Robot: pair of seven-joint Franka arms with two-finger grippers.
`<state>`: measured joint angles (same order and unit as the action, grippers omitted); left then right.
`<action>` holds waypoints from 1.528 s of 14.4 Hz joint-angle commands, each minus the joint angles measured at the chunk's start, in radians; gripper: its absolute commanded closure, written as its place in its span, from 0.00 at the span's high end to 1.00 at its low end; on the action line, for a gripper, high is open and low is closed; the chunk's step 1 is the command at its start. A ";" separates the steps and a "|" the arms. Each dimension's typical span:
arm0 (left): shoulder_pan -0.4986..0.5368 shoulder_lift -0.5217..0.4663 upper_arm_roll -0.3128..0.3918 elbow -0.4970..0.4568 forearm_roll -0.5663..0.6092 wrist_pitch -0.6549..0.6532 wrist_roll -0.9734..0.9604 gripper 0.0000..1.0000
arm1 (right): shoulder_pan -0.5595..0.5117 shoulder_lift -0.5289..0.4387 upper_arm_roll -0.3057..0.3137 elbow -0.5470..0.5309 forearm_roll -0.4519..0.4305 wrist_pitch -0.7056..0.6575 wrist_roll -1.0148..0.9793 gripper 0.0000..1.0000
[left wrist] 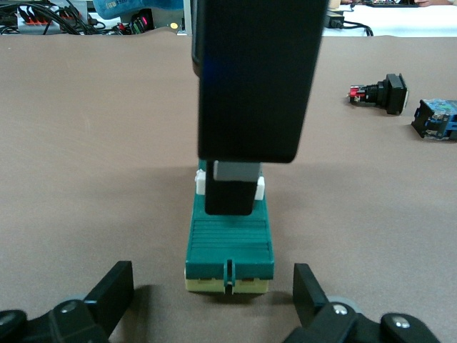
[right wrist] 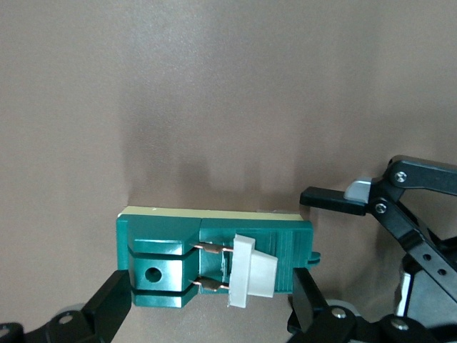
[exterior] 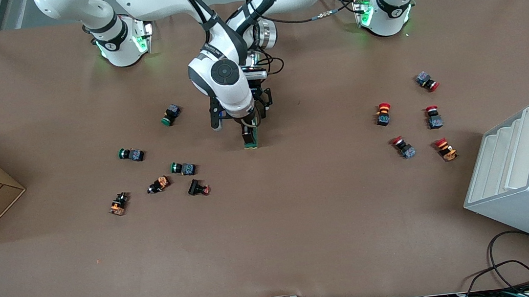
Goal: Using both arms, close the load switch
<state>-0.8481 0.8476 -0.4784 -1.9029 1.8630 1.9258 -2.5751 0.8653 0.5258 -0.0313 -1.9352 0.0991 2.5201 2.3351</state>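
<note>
Arms converge; end effectors bracket load switch [exterior: 250, 139].

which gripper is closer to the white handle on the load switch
Right. The right gripper sits at the white handle of the load switch; the left gripper straddles the switch's handle-free end, open.

You've got bright, even overhead light on the brown bench [exterior: 302, 223], with only soft, short shadows under the parts. Green glow spills from both arm bases. In the left wrist view, the nearest dark block is blurred, and the load switch [left wrist: 229, 246] casts a faint shadow.
</note>
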 commanded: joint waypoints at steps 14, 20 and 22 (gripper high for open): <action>-0.039 0.022 0.010 0.010 0.018 -0.041 -0.063 0.98 | 0.070 -0.012 -0.067 -0.094 -0.064 0.150 0.030 1.00; -0.037 0.021 0.010 0.013 0.019 -0.041 -0.063 0.98 | 0.070 -0.010 -0.088 -0.087 -0.078 0.169 0.030 1.00; -0.035 0.021 0.010 0.016 0.019 -0.041 -0.063 0.98 | 0.072 -0.010 -0.088 -0.080 -0.076 0.177 0.032 1.00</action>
<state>-0.8752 0.8547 -0.4764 -1.9026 1.8633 1.8887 -2.6184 0.9210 0.5263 -0.0902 -2.0095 0.0511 2.6617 2.3359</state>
